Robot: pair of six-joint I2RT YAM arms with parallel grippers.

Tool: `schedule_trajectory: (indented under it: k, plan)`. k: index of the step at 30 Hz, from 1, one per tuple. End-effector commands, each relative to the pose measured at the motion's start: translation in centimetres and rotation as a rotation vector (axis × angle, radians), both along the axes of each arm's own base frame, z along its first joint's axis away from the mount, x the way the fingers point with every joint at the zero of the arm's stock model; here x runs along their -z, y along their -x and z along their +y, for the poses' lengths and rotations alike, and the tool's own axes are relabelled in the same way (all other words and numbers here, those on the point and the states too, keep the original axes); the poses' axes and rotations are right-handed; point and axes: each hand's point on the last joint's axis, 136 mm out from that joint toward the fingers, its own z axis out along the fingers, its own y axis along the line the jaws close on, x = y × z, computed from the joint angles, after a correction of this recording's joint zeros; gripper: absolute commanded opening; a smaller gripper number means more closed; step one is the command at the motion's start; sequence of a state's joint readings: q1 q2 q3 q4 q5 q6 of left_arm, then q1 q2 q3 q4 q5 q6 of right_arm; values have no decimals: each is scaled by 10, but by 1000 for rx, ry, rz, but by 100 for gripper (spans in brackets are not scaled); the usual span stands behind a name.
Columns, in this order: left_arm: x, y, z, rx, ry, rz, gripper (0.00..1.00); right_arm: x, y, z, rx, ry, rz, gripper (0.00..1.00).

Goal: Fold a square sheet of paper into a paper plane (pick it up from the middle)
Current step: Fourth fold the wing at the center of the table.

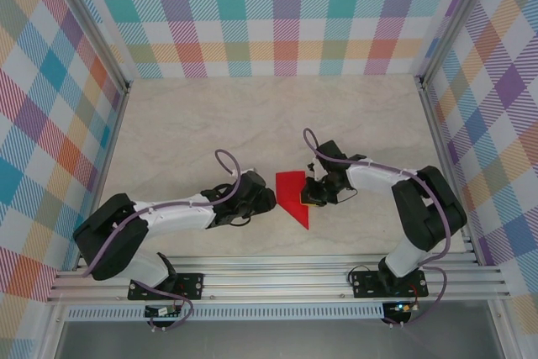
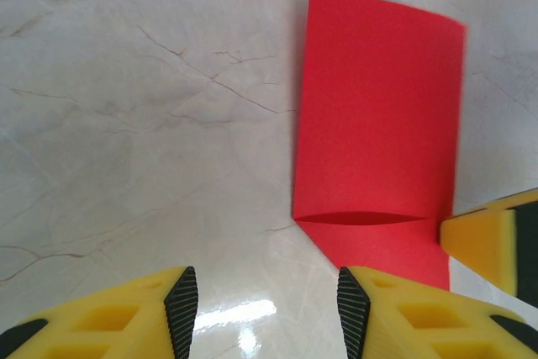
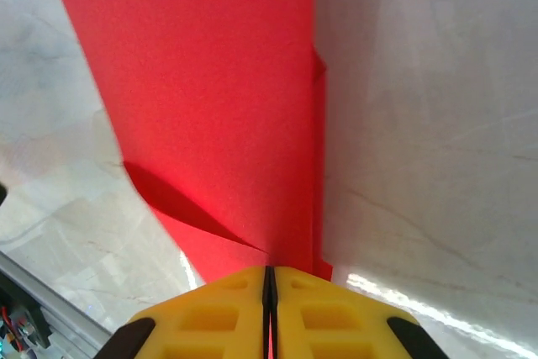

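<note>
The paper plane [image 1: 292, 195] is plain red. The left hand [image 2: 267, 302] and right hand [image 3: 270, 285] are yellow, with black ribbed pads on the left. Beneath them, the worktop [image 1: 252, 124] is cream marble with brown veins. Beyond, the walls [image 1: 286, 14] are pastel plaid.

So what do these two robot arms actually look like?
Both the left arm and right arm have white tube sections between chunky black joints, with a purple cable looping alongside. The left gripper and right gripper end in yellow wedge fingers with ribbed black pads.
</note>
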State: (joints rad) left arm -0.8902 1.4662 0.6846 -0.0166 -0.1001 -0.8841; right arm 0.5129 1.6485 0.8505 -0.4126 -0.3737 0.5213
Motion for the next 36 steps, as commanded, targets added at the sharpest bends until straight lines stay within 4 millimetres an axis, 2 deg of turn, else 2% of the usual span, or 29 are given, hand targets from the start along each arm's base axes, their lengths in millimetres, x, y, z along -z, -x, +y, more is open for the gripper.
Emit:
schedule_trajectory:
  k: [1, 9, 15, 20, 29, 36]
  plan:
    - [-7, -2, -16, 40, 22, -16, 50, 11, 3, -1, -10, -24, 24, 10]
    - [-2, -2, -29, 56, 32, 1, 54, 20, 4, -12, 14, -25, 44, 11]
    - [-1, -5, -47, 66, 86, 11, 60, 22, 5, -13, 17, -38, 50, 11]
    - [5, -9, -59, 53, 123, 30, 60, 24, 6, -15, 22, -39, 51, 11]
    - [15, -12, -75, 53, 167, 63, 52, 28, 7, -19, 28, -32, 57, 12]
    - [12, -15, -86, 80, 188, 59, 44, 29, 6, -22, 34, -36, 58, 12]
